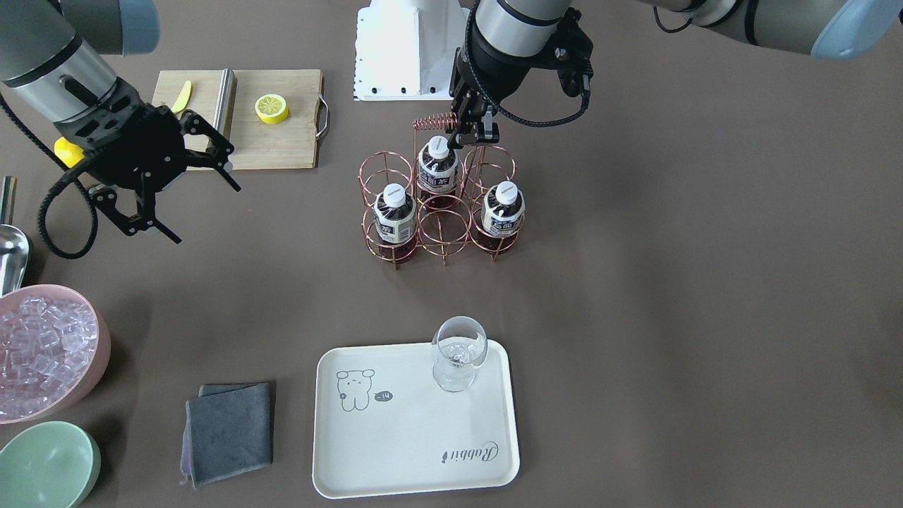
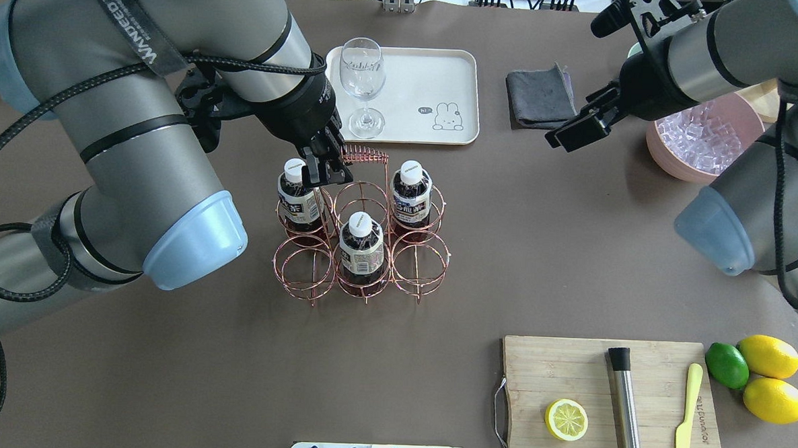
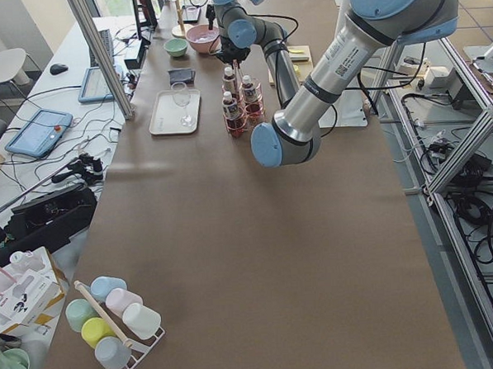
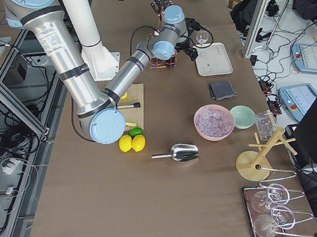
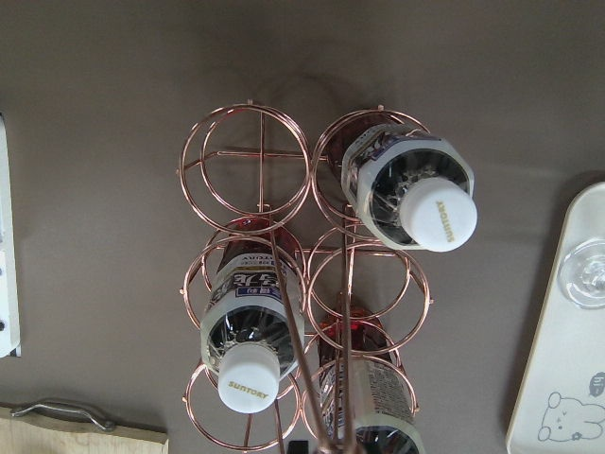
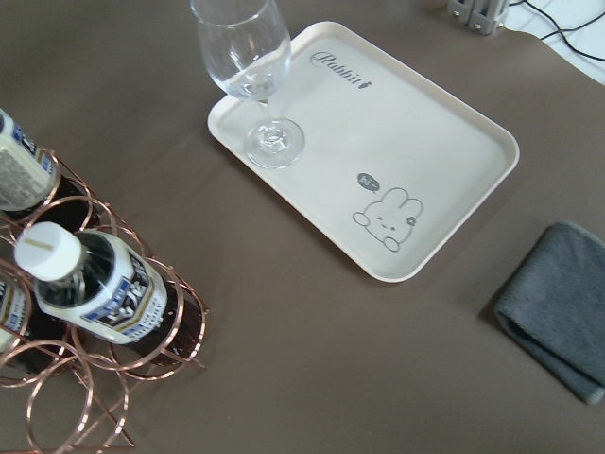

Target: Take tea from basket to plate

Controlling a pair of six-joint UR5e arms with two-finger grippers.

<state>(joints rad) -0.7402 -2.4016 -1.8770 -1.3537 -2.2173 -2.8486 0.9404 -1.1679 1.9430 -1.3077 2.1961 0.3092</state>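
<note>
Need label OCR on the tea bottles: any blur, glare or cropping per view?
Left wrist view: sharp, the cap print legible, one tea bottle cropped at the bottom edge. Front-facing view: even light, soft shadows, no blur on the basket. Right wrist view: wine glass crisp, faint highlights only.

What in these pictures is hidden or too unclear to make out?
- One tea bottle, left wrist view: cut off by the bottom edge.
- Bottle label, front-facing view: print too small to read.
- Basket, left side view: too small for any detail.
</note>
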